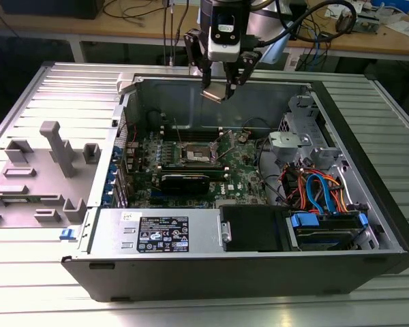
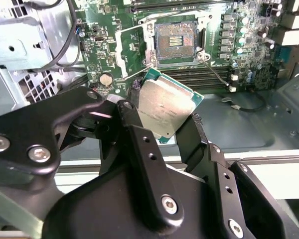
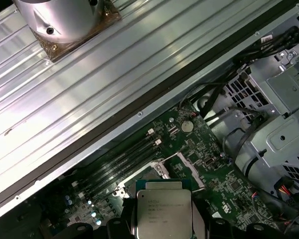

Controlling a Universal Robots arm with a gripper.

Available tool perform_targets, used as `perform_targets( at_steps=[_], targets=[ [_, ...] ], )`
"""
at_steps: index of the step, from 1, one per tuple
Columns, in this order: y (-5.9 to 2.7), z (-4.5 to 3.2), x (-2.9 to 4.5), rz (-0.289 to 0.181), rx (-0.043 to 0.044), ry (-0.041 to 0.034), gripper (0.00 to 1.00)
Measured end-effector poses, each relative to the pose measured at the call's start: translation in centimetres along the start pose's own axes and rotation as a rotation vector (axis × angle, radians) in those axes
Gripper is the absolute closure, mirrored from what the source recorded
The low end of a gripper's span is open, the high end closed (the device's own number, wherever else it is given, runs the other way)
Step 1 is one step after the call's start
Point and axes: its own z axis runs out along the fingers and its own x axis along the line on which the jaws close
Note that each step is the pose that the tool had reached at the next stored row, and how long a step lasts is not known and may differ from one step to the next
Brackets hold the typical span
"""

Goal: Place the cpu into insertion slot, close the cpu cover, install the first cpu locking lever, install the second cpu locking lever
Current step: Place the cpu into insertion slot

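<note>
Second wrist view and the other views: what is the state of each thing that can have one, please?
Small square silver-grey cpu: gripped, held in the air, not seated.
Black gripper: shut on the cpu.
Square dark insertion slot with silver rim: empty, uncovered.
Thin silver frame cpu cover: swung open.
Dark metal computer case: side open.

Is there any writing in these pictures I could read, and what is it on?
The cpu, held in the tool: lines of print on its metal top, too small to read.
Black label on the computer case: print and marks, too blurred to read.
Small white sticker beside it: unreadable.
</note>
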Motion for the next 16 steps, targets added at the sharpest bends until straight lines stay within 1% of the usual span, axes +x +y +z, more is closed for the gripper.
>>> perform_targets(
  at_steps=[5,8,16],
  targets=[
    [0.0,0.04,0.0,0.064,-0.0011,-0.0052,0.46],
    [0.0,0.05,0.0,0.089,-0.0015,-0.0072,0.46],
    [-0.01,0.05,0.0,0.095,-0.0017,-0.0077,0.46]
  ],
)
